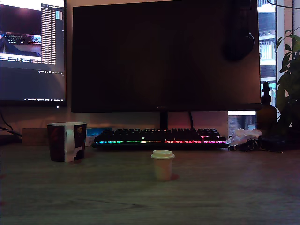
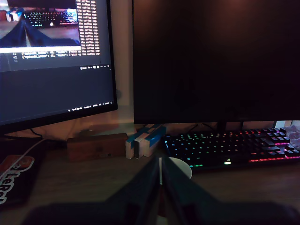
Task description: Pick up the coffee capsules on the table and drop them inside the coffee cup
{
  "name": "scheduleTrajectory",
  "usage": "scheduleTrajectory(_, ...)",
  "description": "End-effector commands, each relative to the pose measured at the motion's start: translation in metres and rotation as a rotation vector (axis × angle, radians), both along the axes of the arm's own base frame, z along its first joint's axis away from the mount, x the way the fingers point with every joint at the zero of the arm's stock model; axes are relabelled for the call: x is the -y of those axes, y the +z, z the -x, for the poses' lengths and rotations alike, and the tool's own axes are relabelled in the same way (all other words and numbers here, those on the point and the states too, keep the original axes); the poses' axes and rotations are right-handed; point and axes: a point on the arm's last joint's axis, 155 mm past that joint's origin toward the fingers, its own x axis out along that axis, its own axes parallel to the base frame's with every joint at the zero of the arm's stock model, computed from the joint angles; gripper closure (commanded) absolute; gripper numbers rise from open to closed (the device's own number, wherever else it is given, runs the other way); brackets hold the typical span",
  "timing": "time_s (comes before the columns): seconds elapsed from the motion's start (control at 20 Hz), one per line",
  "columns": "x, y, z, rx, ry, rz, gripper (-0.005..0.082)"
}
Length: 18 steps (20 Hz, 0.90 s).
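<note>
Cream capsule (image 1: 162, 165) upright, rim up; mug (image 1: 67, 141) dark, apparently patterned.

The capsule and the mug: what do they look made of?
The capsule looks like matte cream plastic: smooth, dull, with a moulded rim. The mug looks like glazed ceramic: thick wall, printed side, white handle. Dim light leaves both uncertain.
</note>
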Motion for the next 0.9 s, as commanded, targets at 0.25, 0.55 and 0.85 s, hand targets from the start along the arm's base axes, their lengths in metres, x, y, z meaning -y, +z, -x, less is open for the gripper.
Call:
scheduleTrajectory(0.25, -0.006, -0.067, 0.008, -0.254, 0.028, -0.031, 0.0792)
scheduleTrajectory(0.55, 0.006, -0.059, 0.007, -0.225, -0.027, 0.011, 0.0792)
scheduleTrajectory(0.85, 0.028, -0.046, 0.008, -0.152, -0.137, 0.025, 0.0792)
